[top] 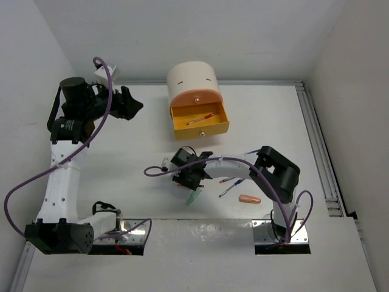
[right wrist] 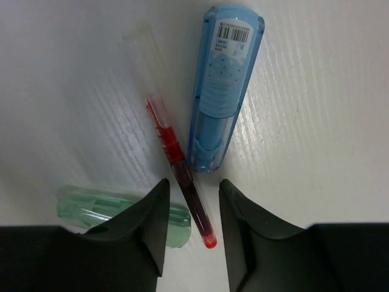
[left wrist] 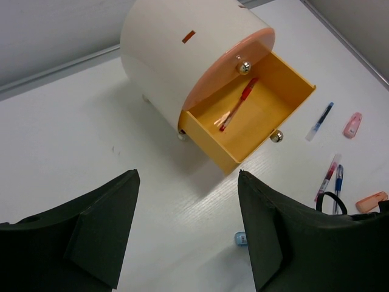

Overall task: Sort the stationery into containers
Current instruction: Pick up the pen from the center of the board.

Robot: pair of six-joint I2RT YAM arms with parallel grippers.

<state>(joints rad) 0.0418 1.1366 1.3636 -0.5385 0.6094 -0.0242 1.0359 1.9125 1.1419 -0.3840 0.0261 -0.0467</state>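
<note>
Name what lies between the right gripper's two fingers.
A thin red pen, seen in the right wrist view; the right gripper is open around it.

Looks past the left gripper [left wrist: 185, 182], jaws spread wide, onto a white bench [left wrist: 73, 134]. Shows a cream cabinet [left wrist: 176, 67] with its orange-yellow drawer [left wrist: 264, 118] pulled out, one red pen [left wrist: 238, 104] inside.

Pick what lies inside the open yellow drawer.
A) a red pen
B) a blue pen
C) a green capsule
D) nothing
A: the left wrist view shows a single red pen lying on the floor of the pulled-out drawer, and nothing else in it.
</note>
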